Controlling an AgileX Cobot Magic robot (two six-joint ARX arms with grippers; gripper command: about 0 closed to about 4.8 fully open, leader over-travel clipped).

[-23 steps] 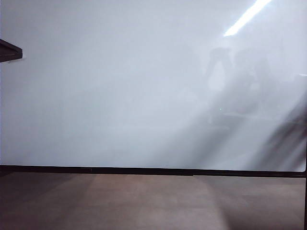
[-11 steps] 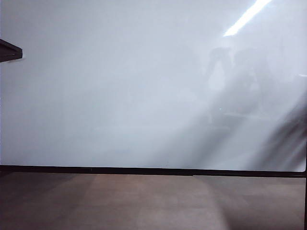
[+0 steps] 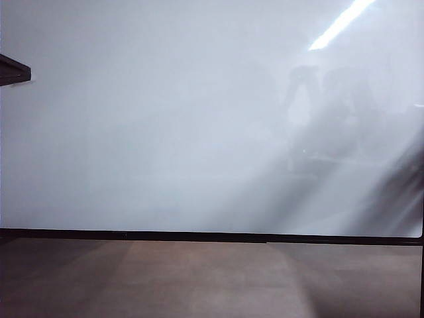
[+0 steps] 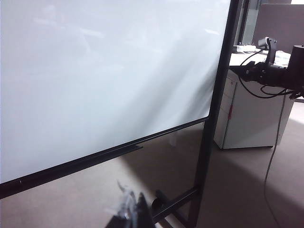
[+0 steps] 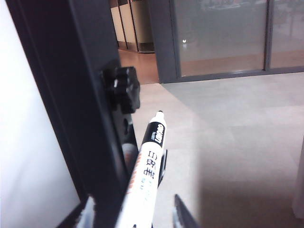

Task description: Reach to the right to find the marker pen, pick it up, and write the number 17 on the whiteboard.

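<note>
The right hand (image 5: 135, 211) is being shown at the whiteboard's edge, with the white cylindrical marker pen with black cap and printed barrel (image 5: 145, 173) lying between its two dark fingers (image 5: 183, 213). The pen is not yet being pinched; the fingers are standing partly spread on either side of the barrel. The pen is pointing toward twelve o'clock in the right wrist view, just beside the matte black metal frame post (image 5: 71, 95), which is carrying a ribbed black knob (image 5: 122, 89) at ten o'clock of the pen tip. The large glossy white whiteboard (image 3: 165, 119) is being seen blank in the exterior view: no stroke of the 17 is being shown, so the search is judged done, while lifting and writing are judged still outstanding. Faint grey reflections and a bright streak at one o'clock are marking its smooth face. The left hand (image 4: 130, 211) is hanging low before the board's black lower rail; it is shut on nothing.
</note>
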